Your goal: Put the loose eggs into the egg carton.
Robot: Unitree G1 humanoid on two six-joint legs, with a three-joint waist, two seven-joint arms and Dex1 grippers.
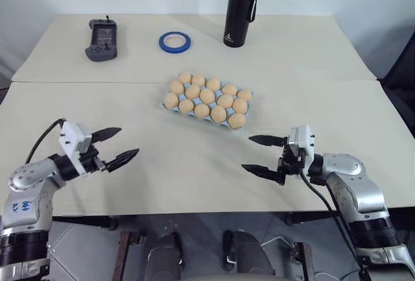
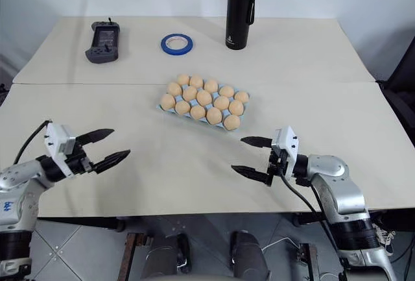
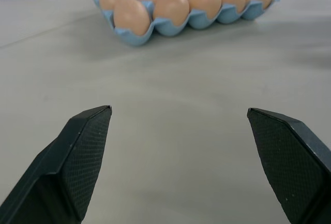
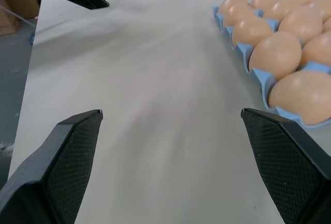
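Observation:
The light blue egg carton (image 1: 166, 106) lies mid-table, and several tan-orange eggs (image 1: 207, 95) fill its cups. Every egg I see sits in a cup; loose eggs are out of view. My left gripper (image 1: 128, 141) hovers open and empty over the front left of the table, pointing toward the carton and well short of it. My right gripper (image 1: 247, 153) is open and empty at the front right, pointing left, a little in front of the carton's near right corner. The left wrist view shows the carton (image 3: 207, 21) beyond the open fingers. The right wrist view shows it (image 4: 258, 81) beside the open fingers.
A black bottle (image 1: 241, 8) stands at the back, with a blue tape ring (image 1: 175, 41) and a grey handheld controller (image 1: 102, 39) to its left. A seam (image 1: 97, 82) between two tabletops runs behind the carton. The table's front edge lies nearer me than both grippers.

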